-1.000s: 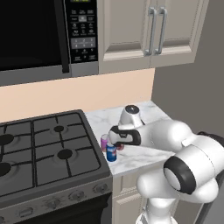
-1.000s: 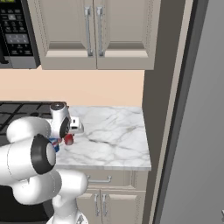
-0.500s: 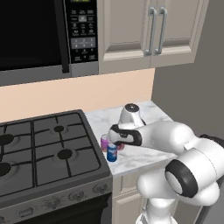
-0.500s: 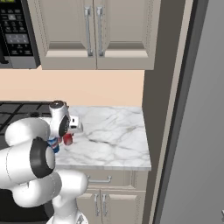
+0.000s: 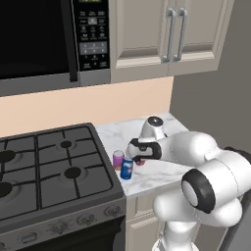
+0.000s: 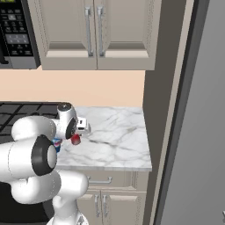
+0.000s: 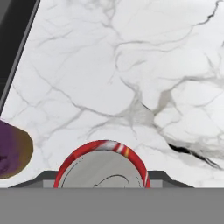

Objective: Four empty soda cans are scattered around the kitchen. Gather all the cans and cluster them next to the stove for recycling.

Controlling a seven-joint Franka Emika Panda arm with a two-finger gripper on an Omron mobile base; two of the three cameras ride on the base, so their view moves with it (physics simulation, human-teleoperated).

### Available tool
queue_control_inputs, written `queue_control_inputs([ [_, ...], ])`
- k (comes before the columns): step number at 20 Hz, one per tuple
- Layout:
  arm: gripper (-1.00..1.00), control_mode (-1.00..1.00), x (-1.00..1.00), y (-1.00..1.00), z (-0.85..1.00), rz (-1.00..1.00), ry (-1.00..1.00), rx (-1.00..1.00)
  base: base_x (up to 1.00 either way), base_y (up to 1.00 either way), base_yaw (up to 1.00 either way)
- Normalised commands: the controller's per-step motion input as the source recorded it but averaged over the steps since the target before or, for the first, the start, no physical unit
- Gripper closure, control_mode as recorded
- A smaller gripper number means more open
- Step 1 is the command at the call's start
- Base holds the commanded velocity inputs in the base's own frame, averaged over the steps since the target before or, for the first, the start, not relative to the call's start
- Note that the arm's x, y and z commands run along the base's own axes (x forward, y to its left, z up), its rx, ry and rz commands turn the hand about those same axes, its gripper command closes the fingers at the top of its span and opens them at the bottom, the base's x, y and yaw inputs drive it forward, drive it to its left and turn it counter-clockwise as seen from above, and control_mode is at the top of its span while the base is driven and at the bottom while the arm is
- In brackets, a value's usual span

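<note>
Three cans stand beside the stove [image 5: 54,171]; the gripper [image 6: 75,137] seemingly clasps the red can [image 7: 103,165].

Glossy veined marble counter [image 7: 144,65]

No lettering can be read: the microwave [image 5: 90,37] keypad (rows of buttons) is blurred.

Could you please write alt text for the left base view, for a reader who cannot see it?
A white robot arm reaches over a marble counter beside a black stove, its claw at a red can. A purple can and a blue can stand close together near the stove's edge.
</note>
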Motion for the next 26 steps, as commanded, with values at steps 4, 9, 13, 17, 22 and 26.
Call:
queue_control_inputs([
  [4,1.0,-1.0,0.16,-0.04,0.0,-0.01,0.0,0.0,0.0,0.0,0.0],
  [9,1.0,-1.0,-0.32,0.16,0.0,0.0,-0.01,0.0,0.0,0.0,0.0],
  [13,1.0,-1.0,-0.17,0.12,0.0,0.0,-0.03,0.0,0.0,0.0,0.0],
  [17,1.0,-1.0,0.0,0.04,0.0,0.0,0.0,0.0,0.0,0.0,0.0],
  [22,1.0,-1.0,0.0,0.0,0.01,0.0,0.0,0.0,0.0,0.0,0.0],
  [26,1.0,-1.0,-0.12,0.08,0.01,0.0,0.0,0.0,0.0,0.0,0.0],
])
